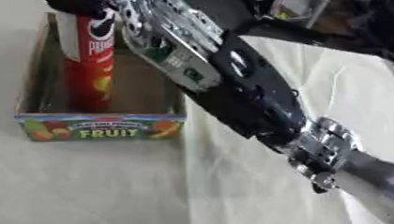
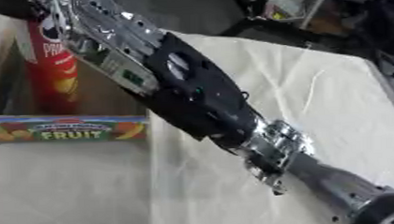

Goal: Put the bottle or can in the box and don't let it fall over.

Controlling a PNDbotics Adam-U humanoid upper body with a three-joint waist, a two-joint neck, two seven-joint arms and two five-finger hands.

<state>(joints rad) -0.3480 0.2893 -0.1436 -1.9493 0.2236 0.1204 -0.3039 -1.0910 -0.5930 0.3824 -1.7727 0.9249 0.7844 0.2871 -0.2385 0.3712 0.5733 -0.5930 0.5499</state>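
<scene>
A tall red chip can (image 1: pixel 88 66) stands upright inside an open cardboard box (image 1: pixel 102 127) with a colourful "FRUIT" front panel, at the left of the table. My right arm crosses from the lower right up to the upper left. Its hand (image 1: pixel 75 4) sits at the can's top, dark fingers curled round the upper end; the view's top edge cuts off most of the hand. The can's base is down by the box floor, hidden behind the front wall. My left hand shows in neither view.
A pale cloth (image 1: pixel 330 81) covers the table to the right of the box. Dark frames and clutter (image 1: pixel 311 11) stand beyond the far edge at the upper right. My forearm (image 1: pixel 249 93) hangs over the box's right wall.
</scene>
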